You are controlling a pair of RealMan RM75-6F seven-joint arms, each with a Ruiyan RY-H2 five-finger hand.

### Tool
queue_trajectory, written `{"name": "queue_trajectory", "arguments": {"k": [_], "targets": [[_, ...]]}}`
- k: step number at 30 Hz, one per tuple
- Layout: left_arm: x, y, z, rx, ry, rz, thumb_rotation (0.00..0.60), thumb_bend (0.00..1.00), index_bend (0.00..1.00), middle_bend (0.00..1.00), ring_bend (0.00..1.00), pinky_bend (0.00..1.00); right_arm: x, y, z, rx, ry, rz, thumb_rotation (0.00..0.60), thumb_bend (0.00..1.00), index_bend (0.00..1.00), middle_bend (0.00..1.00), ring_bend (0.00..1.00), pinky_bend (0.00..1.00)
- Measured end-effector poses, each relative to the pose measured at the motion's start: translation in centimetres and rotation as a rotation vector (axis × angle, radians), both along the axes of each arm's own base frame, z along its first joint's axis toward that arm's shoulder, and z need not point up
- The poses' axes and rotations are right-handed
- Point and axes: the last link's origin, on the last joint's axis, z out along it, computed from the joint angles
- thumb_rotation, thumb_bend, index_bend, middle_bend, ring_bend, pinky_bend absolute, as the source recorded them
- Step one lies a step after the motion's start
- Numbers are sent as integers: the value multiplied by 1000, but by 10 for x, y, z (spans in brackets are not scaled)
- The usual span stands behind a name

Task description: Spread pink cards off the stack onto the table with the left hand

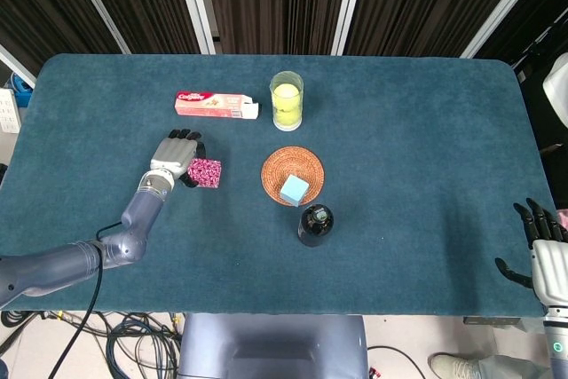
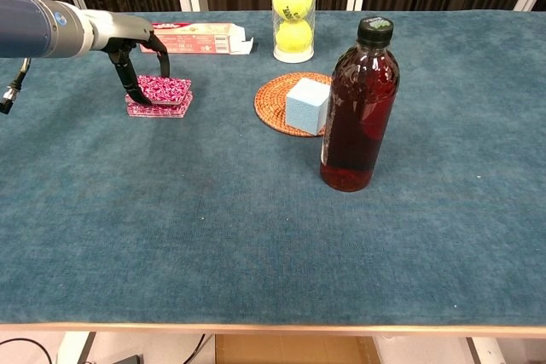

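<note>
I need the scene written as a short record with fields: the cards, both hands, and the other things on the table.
cards: pink card stack, on the table left of the coaster
left hand: gripping the stack's top layers
right hand: at the table's right edge, fingers apart, holds nothing
coaster: woven, a blue cube on it
bottle: dark red, upright, capped
far side: toothpaste box, tennis ball tube
</note>
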Motion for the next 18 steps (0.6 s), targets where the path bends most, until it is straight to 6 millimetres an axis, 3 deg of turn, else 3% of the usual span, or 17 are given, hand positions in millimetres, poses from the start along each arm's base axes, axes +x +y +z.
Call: {"name": "queue_trajectory", "arguments": {"k": [12,18], "targets": [[2,-3,0,-1,-13,-9,600,262,513,182,0,0,0,0,1,-4,-2,0,600,192,96,38,76,205],[13,-10,0,-19,-38,-32,600,280,513,188,0,0,-1,0,2,-7,-4,-3,600,191,96,38,76,205]]}}
